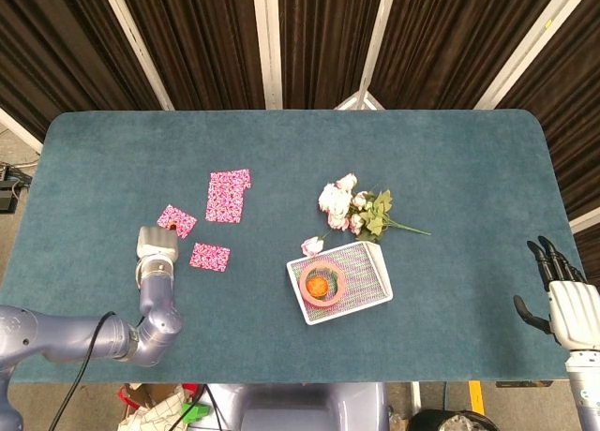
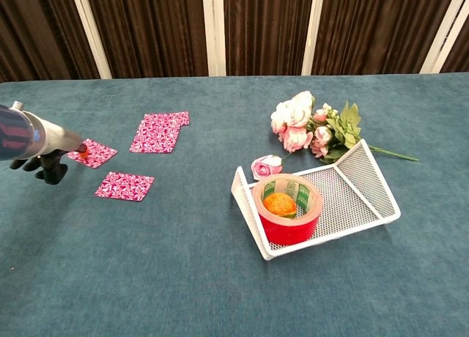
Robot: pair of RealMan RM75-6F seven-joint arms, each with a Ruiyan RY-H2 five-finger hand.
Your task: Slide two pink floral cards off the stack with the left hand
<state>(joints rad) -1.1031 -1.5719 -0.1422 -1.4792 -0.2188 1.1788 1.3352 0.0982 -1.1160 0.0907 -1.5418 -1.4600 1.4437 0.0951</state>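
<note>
left hand [image 2: 44, 160] perhaps curled, right hand [image 1: 561, 300] spread

Teal felt-covered table with rounded corners [image 1: 450, 169] fills most of the head view. Behind it, along the top of the frame — dark brown pleated curtains [image 1: 197, 37] broken by slanted white frame bars [image 1: 267, 42]. Grey floor [image 1: 11, 141] shows at the left edge, with black cables [image 1: 7, 183] lying on it. Light is even — soft shadows only.
</note>
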